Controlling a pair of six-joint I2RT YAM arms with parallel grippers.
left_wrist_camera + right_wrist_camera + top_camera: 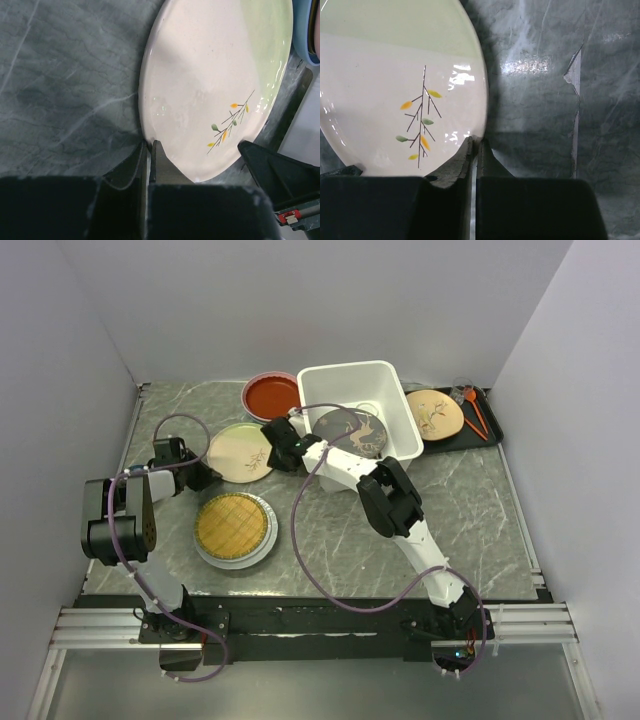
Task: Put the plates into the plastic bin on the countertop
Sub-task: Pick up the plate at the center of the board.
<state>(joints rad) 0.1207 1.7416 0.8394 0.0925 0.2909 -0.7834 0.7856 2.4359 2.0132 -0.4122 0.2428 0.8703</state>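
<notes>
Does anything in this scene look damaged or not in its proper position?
Yes. In the right wrist view the countertop shows a torn-looking split right of the cream plate. The dark plate in the plastic bin seems tilted, not flat.

the scene is enclosed by three plain, pale walls: a back wall (330,300), a left wall (50,390) and a right wall (590,390), all evenly lit. between them a grey-green, marble-look counter (490,500) with thin white veins is laid. its near edge is bordered by a silver metal rail (100,625), below which a dull grey surface (330,695) is seen. a bright glare patch (527,65) is reflected on the counter in the right wrist view.
</notes>
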